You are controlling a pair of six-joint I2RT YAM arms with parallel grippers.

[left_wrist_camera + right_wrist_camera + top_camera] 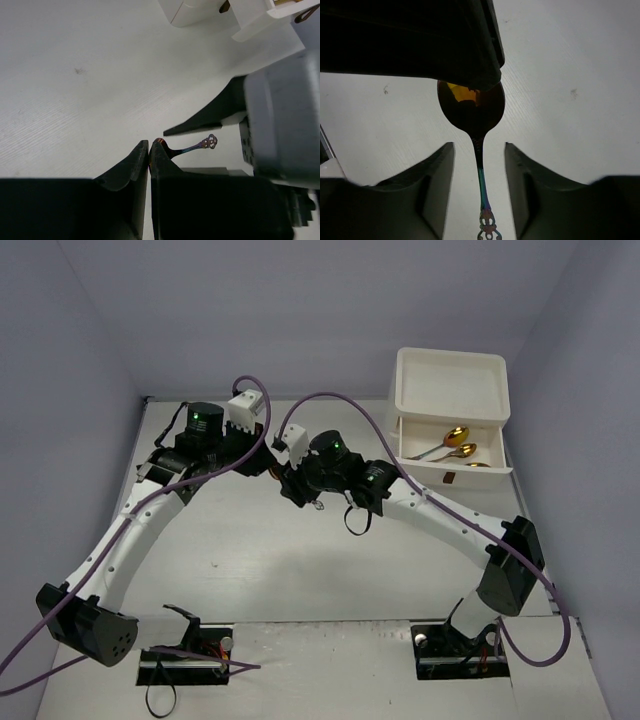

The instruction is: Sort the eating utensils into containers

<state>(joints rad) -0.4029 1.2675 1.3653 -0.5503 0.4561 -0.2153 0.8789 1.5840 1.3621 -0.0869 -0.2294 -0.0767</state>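
Note:
A small spoon (472, 107) with a dark gold bowl and an iridescent teal-purple ornate handle hangs between both grippers above the table. My left gripper (149, 145) is shut on the spoon's bowl; the handle (200, 145) sticks out to the right. My right gripper (479, 150) is open, its two fingers on either side of the handle without touching it. In the top view both grippers meet at centre (295, 480). The cream-white cabinet (450, 380) stands at the back right, one drawer (480, 472) pulled open with gold spoons (457, 436) inside.
The cabinet's corner and a brown drawer handle show at the top of the left wrist view (195, 12). Purple cables loop over both arms. Grey walls enclose the white table (250, 560).

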